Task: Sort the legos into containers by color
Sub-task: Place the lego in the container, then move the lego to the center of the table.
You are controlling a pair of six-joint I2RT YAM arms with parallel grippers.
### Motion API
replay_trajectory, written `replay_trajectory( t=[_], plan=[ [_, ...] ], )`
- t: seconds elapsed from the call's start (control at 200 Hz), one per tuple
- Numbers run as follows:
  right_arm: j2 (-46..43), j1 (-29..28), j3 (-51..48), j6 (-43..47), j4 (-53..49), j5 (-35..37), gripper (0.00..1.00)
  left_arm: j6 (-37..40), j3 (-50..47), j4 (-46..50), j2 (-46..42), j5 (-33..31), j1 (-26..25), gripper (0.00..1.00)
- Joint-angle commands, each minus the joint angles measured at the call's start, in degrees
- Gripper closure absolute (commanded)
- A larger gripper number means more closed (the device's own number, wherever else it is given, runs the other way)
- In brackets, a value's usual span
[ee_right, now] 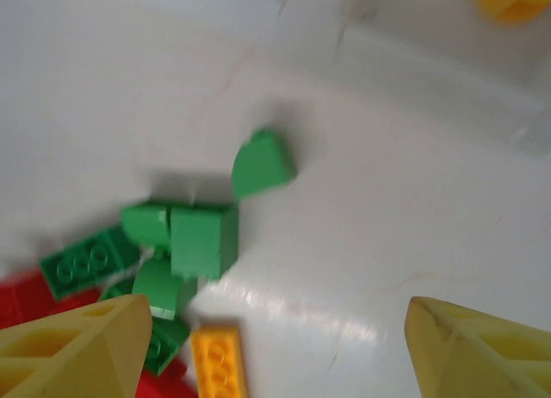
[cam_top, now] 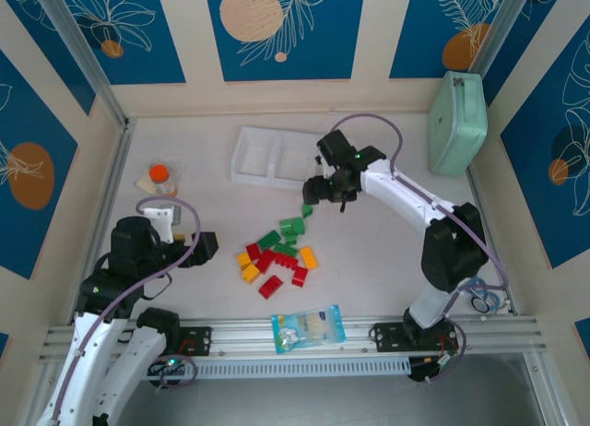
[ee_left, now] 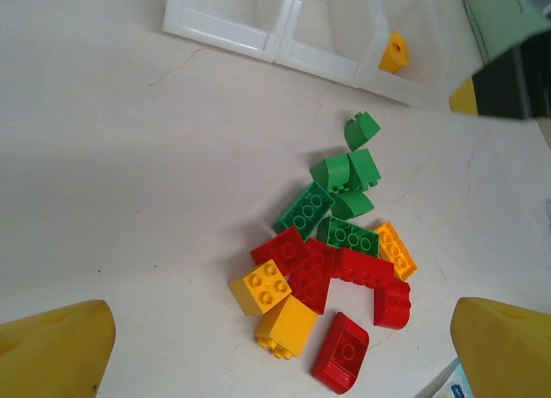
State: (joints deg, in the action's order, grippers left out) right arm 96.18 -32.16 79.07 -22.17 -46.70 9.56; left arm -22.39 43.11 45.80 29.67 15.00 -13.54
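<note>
The legos [cam_top: 277, 256] lie in a loose red, green and yellow pile mid-table. The containers [cam_top: 267, 157] form a white tray behind them. In the left wrist view a yellow lego [ee_left: 394, 52] rests in the tray's right compartment [ee_left: 225, 29]. My right gripper [cam_top: 319, 196] hovers just in front of the tray, above the pile's far end. Its wrist view shows it open [ee_right: 275, 346] with nothing between the fingers, over a green wedge [ee_right: 263, 163] and an orange brick [ee_right: 218, 362]. My left gripper [cam_top: 205, 248] is open [ee_left: 280, 355] left of the pile, holding nothing.
An orange-capped bottle [cam_top: 161, 175] stands at the left. A mint-green case [cam_top: 458, 122] leans at the back right. A clear blue-printed bag [cam_top: 309, 327] lies near the front rail. Bare table lies between the pile and the tray.
</note>
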Motion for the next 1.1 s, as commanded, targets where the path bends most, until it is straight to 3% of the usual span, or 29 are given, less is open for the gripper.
replay_trajectory(
  t=[0.0,0.29,0.65,0.875,1.096],
  plan=[
    [-2.35,-3.08,-6.06,-0.06,0.25,-1.97,0.14,0.81,-0.57,-1.26,-0.77,0.81,-0.35,0.00],
    [-2.93,-9.57,-14.48,0.27,2.79,-0.33,0.13,0.85,-0.57,-1.25,-1.02,0.73,-0.43,0.00],
    [3.80,-12.98,-14.14,1.65,3.99,-1.49,0.20,0.77,-0.66,-1.24,-1.30,0.47,-0.39,0.00],
    [7.07,-12.52,-13.77,0.16,3.51,0.00,0.24,0.77,-0.66,-1.26,-1.37,0.42,-0.35,0.00],
    [6.97,-8.56,-15.67,-3.51,2.33,2.70,0.31,0.82,-0.75,-1.35,-1.39,0.59,-0.35,0.00]
  ],
)
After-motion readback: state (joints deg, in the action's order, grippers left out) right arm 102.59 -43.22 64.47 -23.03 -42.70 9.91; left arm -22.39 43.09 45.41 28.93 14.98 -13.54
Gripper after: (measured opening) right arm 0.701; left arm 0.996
